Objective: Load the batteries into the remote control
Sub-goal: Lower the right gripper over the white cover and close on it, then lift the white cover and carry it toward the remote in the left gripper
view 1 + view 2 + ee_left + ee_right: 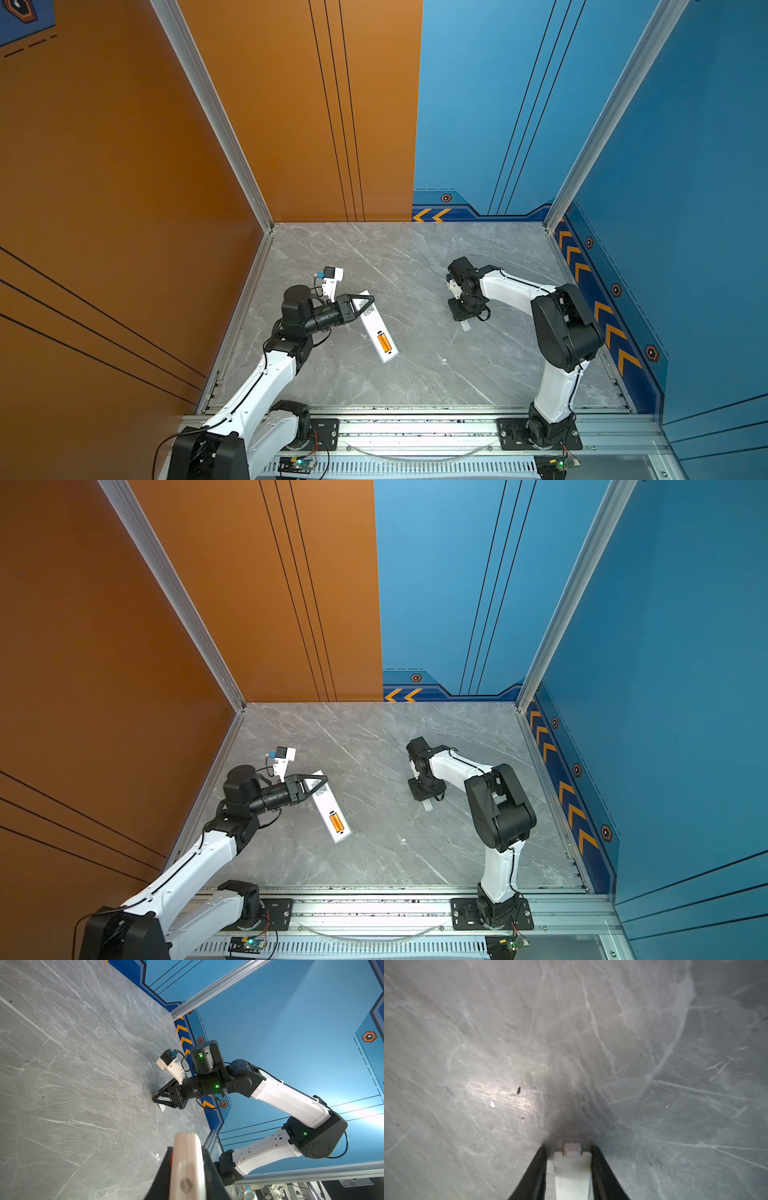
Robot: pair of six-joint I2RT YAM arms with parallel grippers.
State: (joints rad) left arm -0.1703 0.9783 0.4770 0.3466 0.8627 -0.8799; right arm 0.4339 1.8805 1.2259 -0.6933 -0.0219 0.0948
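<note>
Left claw (365, 300) clamped on remote control (376, 328); right claw (569, 1148) narrowly spread, apparently around cover plate (572, 1176).

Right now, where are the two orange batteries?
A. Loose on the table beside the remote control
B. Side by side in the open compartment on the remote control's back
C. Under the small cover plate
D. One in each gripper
B: in both top views the batteries lie side by side in the open bay near the free end of the remote control, whose other end the left gripper clamps.
</note>
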